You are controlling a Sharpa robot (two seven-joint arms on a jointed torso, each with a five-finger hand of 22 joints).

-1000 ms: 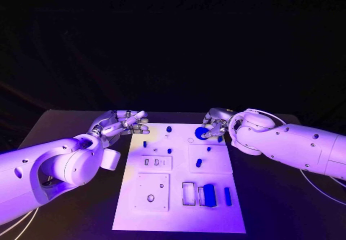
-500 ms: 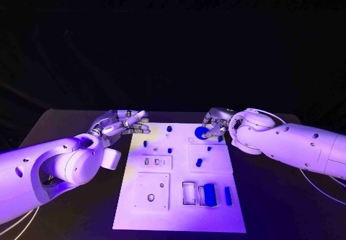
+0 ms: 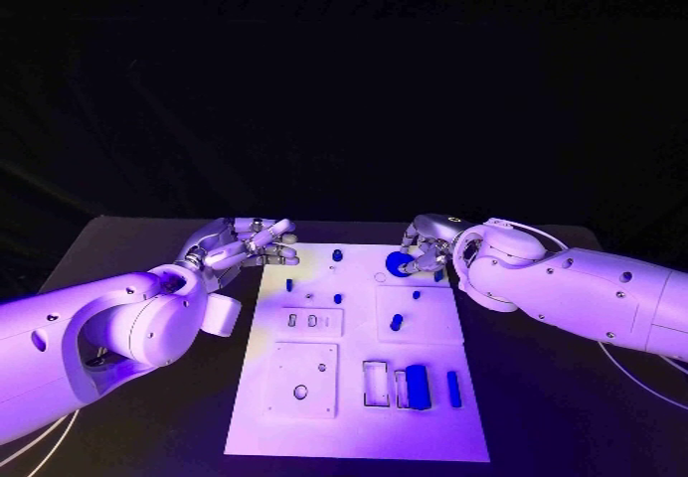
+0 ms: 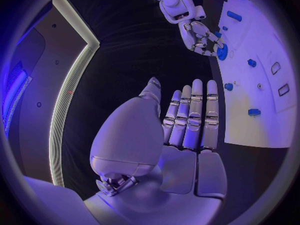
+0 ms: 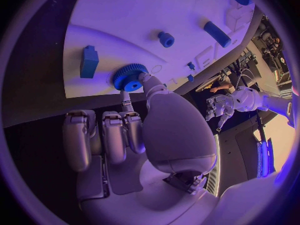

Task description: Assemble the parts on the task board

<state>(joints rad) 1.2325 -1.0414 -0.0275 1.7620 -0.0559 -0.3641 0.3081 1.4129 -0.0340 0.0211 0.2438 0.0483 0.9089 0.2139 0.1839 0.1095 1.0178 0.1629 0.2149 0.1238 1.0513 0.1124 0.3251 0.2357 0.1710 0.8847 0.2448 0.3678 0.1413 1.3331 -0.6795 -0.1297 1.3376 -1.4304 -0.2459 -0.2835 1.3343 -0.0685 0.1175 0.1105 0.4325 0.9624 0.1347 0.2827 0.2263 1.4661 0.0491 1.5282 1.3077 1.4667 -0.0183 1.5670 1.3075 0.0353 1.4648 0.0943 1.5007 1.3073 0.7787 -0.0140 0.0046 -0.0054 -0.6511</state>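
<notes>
The white task board (image 3: 359, 417) lies in the middle of the black table. My right hand (image 3: 426, 250) is over the board's far right part and pinches a round blue gear (image 3: 399, 263) between thumb and a finger. The right wrist view shows that gear (image 5: 129, 77) at the fingertips just over the board (image 5: 125, 15); I cannot tell whether it touches. My left hand (image 3: 244, 243) hovers at the board's far left corner with fingers (image 4: 195, 116) part open and close together, holding nothing. From the left wrist the right hand (image 4: 200, 35) and gear (image 4: 222, 52) are seen too.
Several small blue parts stand on the board: pegs (image 3: 337, 255) (image 3: 338, 298), an oblong piece (image 3: 396, 323), a big block (image 3: 416, 386) and a thin bar (image 3: 453, 390) near the front. Close to the gear are a blue block (image 5: 89, 61) and peg (image 5: 165, 39).
Hardly anything: the right hand has closed a trifle, the gear still pinched. The left hand is as it was.
</notes>
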